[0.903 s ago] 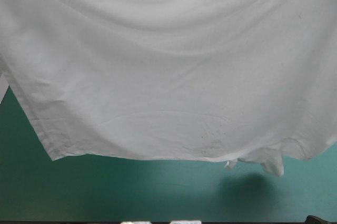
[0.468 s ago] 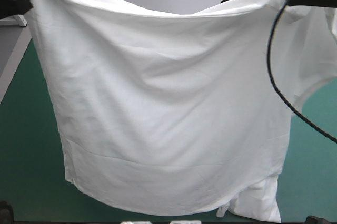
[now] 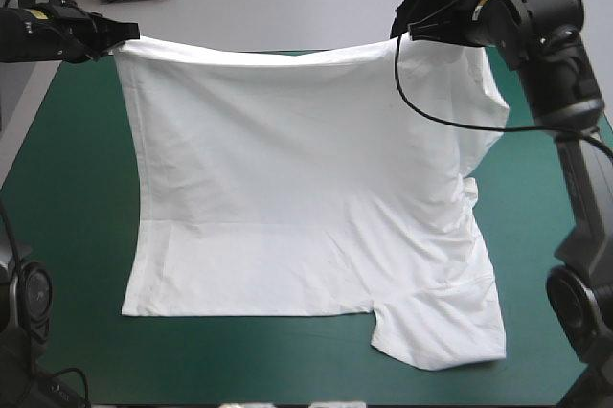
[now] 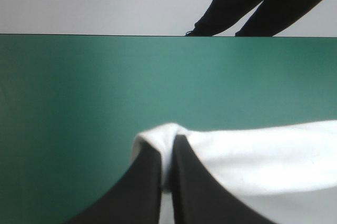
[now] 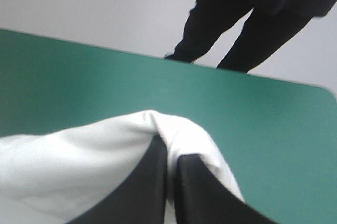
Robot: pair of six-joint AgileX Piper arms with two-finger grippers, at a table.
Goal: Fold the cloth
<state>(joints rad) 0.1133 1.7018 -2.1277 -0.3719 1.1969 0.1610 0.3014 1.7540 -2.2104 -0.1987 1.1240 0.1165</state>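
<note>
Pinching one far corner of the white T-shirt (image 3: 306, 188), the left hand (image 3: 117, 34) is closed down tight, with only the thin cloth in its grip. In the left wrist view the cloth (image 4: 263, 155) bunches up over the tip of that hand (image 4: 167, 142) and runs off to one side. The right hand (image 3: 421, 33) is closed the same way on the other far corner. In its own wrist view the cloth (image 5: 68, 166) folds over the tip of the hand (image 5: 169, 148).

Both hands are up above the far part of the bench (image 3: 67, 236), the left one near the left edge and the right one near the right edge. The shirt's far edge is pulled almost straight between them, with a small dip in the middle. From there the shirt slopes down toward the near edge. Its lower part lies flat on the teal-green cover, with a few soft wrinkles.

One sleeve (image 3: 441, 336) sticks out at the near right corner of the shirt and rests on the bench. More loose cloth (image 3: 487, 106) hangs in folds just under the right hand. Bare teal-green cover shows on all sides of the shirt.
</note>
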